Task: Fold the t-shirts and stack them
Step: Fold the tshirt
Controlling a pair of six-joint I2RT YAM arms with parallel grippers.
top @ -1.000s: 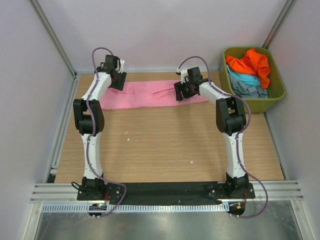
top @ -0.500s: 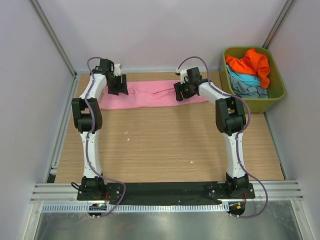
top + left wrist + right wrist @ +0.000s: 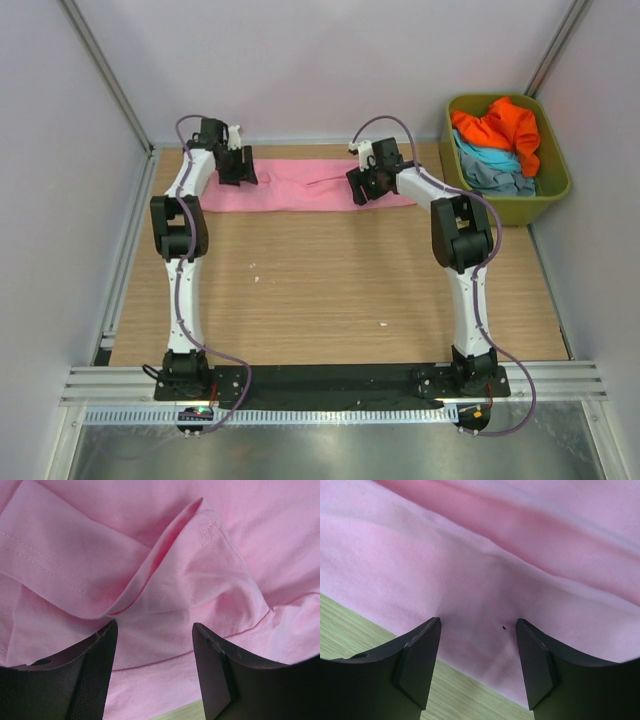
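Note:
A pink t-shirt [image 3: 300,186] lies folded into a long strip along the table's far edge. My left gripper [image 3: 240,172] hovers over its left end, jaws open; in the left wrist view the gripper [image 3: 155,632] straddles a sleeve fold of the pink t-shirt [image 3: 210,570] with nothing pinched. My right gripper [image 3: 360,186] stands open over the strip's right part; in the right wrist view the gripper [image 3: 479,627] spans the near hem of the pink t-shirt [image 3: 485,575]. Orange [image 3: 505,128], light blue [image 3: 487,156] and grey-blue [image 3: 503,181] t-shirts sit crumpled in the tub.
An olive-green plastic tub [image 3: 556,190] stands at the back right beside the table. Bare wood table [image 3: 330,290] stretches between the shirt and the arm bases. Walls and metal rails close in the left, right and far sides.
My left gripper has shifted a little to the right, from the strip's left end onto the fabric. The right gripper has barely moved. The shirt's left part lies slightly nearer the far wall than before.

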